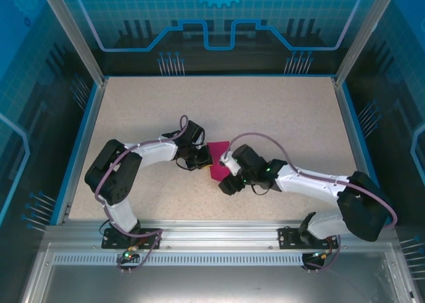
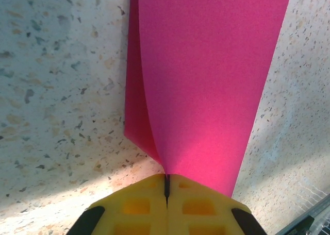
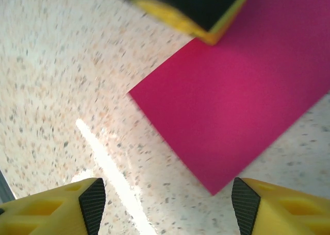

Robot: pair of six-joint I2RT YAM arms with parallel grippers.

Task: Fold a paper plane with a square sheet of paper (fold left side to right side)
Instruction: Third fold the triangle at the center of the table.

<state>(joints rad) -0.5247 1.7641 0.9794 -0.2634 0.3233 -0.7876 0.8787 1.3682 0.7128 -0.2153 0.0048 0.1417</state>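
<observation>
Speckled tbl (image 1: 279,117); pink paper sheet (image 1: 218,158) atop

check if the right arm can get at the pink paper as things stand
Probably yes. The right fingers stand open, and a corner of the pink paper lies flat on the table ahead of them with nothing between. The left fingers are shut on its far edge.

Robot lab cell, speckled table (image 1: 265,110), glass walls (image 1: 279,17)

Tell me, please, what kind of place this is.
Probably a robot lab cell: a left arm and right arm bolted to a metal rail, a speckled table, and blue printed panels around it.
</observation>
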